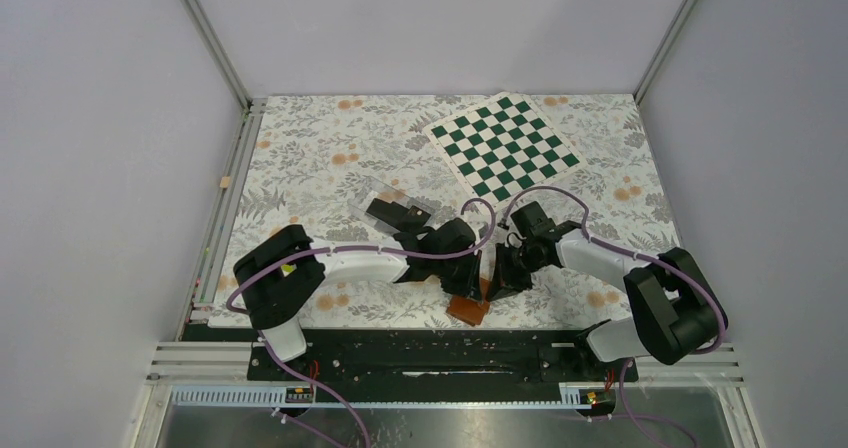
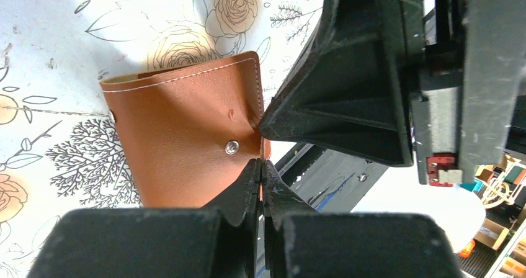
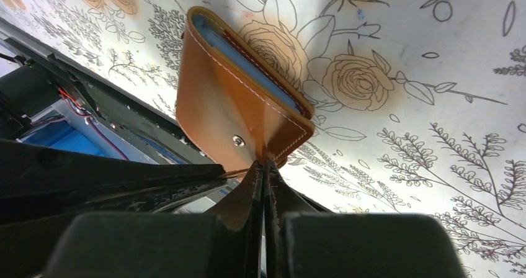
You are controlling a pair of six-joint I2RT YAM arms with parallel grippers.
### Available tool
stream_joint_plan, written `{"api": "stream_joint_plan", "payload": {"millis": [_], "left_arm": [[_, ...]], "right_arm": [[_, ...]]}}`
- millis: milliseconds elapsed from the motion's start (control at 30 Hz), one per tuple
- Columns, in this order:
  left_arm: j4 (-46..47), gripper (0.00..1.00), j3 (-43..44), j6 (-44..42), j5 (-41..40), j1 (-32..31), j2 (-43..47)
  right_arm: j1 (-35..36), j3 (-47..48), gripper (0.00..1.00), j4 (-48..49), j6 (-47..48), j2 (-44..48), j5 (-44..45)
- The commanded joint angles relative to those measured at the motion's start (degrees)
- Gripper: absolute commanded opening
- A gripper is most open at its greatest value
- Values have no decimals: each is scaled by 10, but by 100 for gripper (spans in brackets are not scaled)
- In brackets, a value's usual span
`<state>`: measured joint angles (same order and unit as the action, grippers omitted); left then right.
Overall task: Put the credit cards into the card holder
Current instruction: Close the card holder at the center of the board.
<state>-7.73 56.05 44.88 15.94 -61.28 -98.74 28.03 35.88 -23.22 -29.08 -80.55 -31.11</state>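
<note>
The card holder (image 1: 468, 310), a tan-brown leather wallet, sits at the table's near edge between both arms. In the left wrist view the card holder (image 2: 180, 141) shows its snap stud. My left gripper (image 2: 262, 164) is shut on the thin leather edge beside that stud. In the right wrist view the card holder (image 3: 229, 104) gapes slightly, with pale blue sleeves (image 3: 248, 58) showing inside. My right gripper (image 3: 265, 162) is shut on its lower corner. From above, the left gripper (image 1: 467, 286) and right gripper (image 1: 497, 282) stand close together over it. The credit cards (image 1: 386, 211) lie dark behind the left arm.
A clear plastic box (image 1: 385, 190) holds the cards. A green-and-white checkered board (image 1: 505, 145) lies at the back right. The black rail (image 1: 430, 353) carrying the arm bases runs right below the wallet. Grey walls close in both sides.
</note>
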Motion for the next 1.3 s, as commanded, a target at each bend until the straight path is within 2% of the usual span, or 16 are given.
{"api": "stream_joint_plan", "payload": {"millis": [0, 333, 667, 1267], "left_arm": [[-8, 0, 33, -24, -17, 3, -7], [-31, 0, 46, -35, -24, 3, -28], [-34, 0, 41, -43, -37, 9, -13], [-53, 0, 59, -71, -32, 34, -42]], "right_arm": [[3, -9, 0, 14, 11, 9, -18], [3, 5, 0, 32, 2, -3, -23], [8, 31, 0, 39, 2, -95, -5], [11, 36, 0, 10, 25, -85, 10]]}}
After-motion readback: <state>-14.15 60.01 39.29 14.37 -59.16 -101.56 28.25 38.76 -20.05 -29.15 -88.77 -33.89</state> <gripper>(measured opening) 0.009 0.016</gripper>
